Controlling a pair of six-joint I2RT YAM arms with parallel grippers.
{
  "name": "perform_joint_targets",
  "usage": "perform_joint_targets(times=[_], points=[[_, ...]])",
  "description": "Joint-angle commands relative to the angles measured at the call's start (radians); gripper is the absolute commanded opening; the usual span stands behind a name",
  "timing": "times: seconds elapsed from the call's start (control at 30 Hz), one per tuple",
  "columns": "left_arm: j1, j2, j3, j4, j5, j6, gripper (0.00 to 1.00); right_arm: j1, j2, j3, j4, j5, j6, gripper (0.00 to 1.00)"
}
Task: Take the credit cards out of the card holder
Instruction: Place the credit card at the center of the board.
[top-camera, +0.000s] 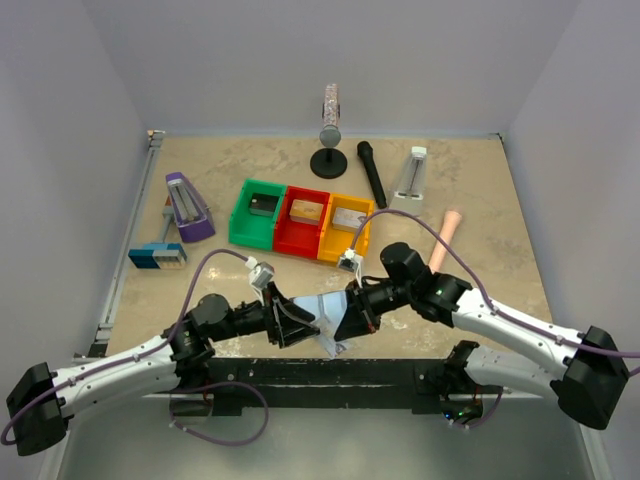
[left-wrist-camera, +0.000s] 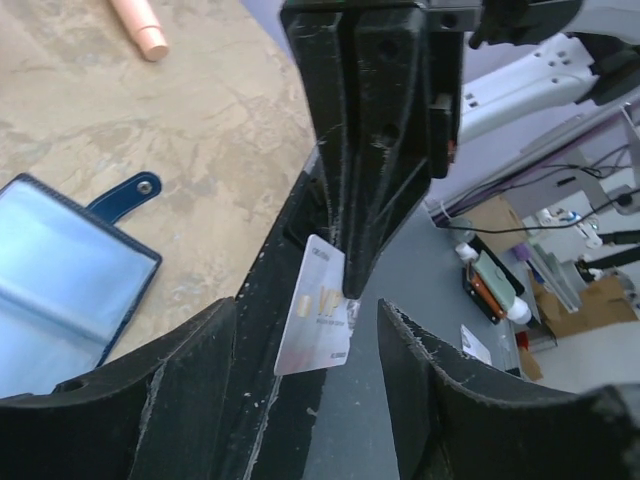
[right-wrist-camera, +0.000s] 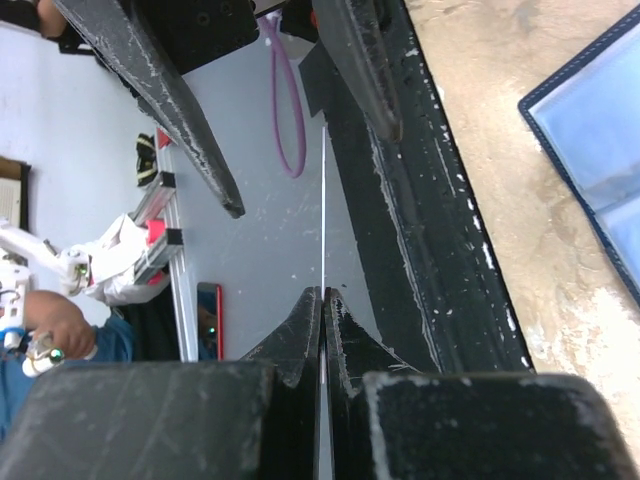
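The right hand (right-wrist-camera: 322, 295) is clenched on a thin, glossy silvery grey plastic card (left-wrist-camera: 318, 315), pinched at one edge over the black near rim of the surface. The left hand (top-camera: 297, 325) is released, its scuffed black fingers (left-wrist-camera: 170, 390) spread either side of the card, apart from it. Just beside them, the dark navy bifold card holder (left-wrist-camera: 60, 270) lies open, with its pale blue lining up, on the beige marbled surface (top-camera: 480, 200). Farther back, a green plastic bin (top-camera: 240, 226), a red plastic bin (top-camera: 290, 243) and a yellow plastic bin (top-camera: 335, 252) each hold one small box. Plain pale walls stand around.

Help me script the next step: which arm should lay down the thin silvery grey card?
Left: the right gripper is shut on the silvery grey card; the left gripper is closing on it to take it over.
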Motion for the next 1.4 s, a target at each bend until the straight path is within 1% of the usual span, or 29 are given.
perform_joint_targets(times=[0.0,0.07,0.23,0.37,0.43,0.6,0.73,0.87,0.9,0.93,0.97,1.0,1.07,1.17,1.23,1.27,1.3,1.37], points=[[0.004,-0.006,0.003,0.1,0.093,0.035,0.61,0.008,0.007,0.042,0.049,-0.069,0.004,0.0],[0.004,-0.002,0.006,0.094,0.099,0.04,0.6,0.009,0.01,0.044,0.052,-0.075,0.006,0.0],[0.004,0.014,0.006,0.11,0.127,0.043,0.52,0.011,0.016,0.045,0.065,-0.088,0.012,0.0],[0.004,0.026,0.007,0.11,0.128,0.041,0.48,0.011,0.016,0.047,0.062,-0.085,0.01,0.0],[0.004,0.03,0.006,0.117,0.134,0.04,0.44,0.011,0.018,0.045,0.065,-0.088,0.01,0.0],[0.004,0.035,0.009,0.123,0.142,0.043,0.29,0.012,0.018,0.045,0.059,-0.085,0.009,0.0],[0.003,0.035,0.008,0.121,0.144,0.045,0.15,0.012,0.015,0.047,0.061,-0.089,0.006,0.0],[0.004,0.035,0.007,0.121,0.145,0.046,0.04,0.012,0.012,0.047,0.053,-0.091,-0.003,0.0],[0.004,0.037,0.007,0.121,0.147,0.046,0.01,0.012,0.012,0.047,0.05,-0.092,-0.005,0.05],[0.004,0.037,0.007,0.123,0.147,0.048,0.0,0.012,0.01,0.048,0.049,-0.092,-0.005,0.13],[0.004,0.035,0.007,0.117,0.147,0.048,0.0,0.012,0.01,0.048,0.041,-0.091,-0.008,0.25],[0.004,0.032,0.006,0.115,0.144,0.048,0.0,0.012,0.007,0.051,0.032,-0.083,-0.012,0.34],[0.004,0.011,0.004,0.091,0.118,0.046,0.0,0.012,-0.002,0.053,0.007,-0.059,-0.02,0.46],[0.007,-0.055,-0.003,0.011,0.037,0.045,0.0,0.012,-0.014,0.054,-0.017,-0.034,-0.019,0.53],[0.013,-0.11,0.014,-0.117,-0.055,0.052,0.0,0.012,-0.024,0.054,-0.039,-0.016,-0.02,0.56],[0.018,-0.141,0.033,-0.214,-0.113,0.058,0.0,0.012,-0.033,0.053,-0.048,0.009,-0.023,0.56],[0.021,-0.166,0.072,-0.365,-0.204,0.06,0.0,0.012,-0.045,0.051,-0.062,0.023,-0.026,0.57],[0.032,-0.203,0.124,-0.579,-0.374,0.042,0.0,0.012,-0.068,0.039,-0.073,0.062,-0.026,0.58]])
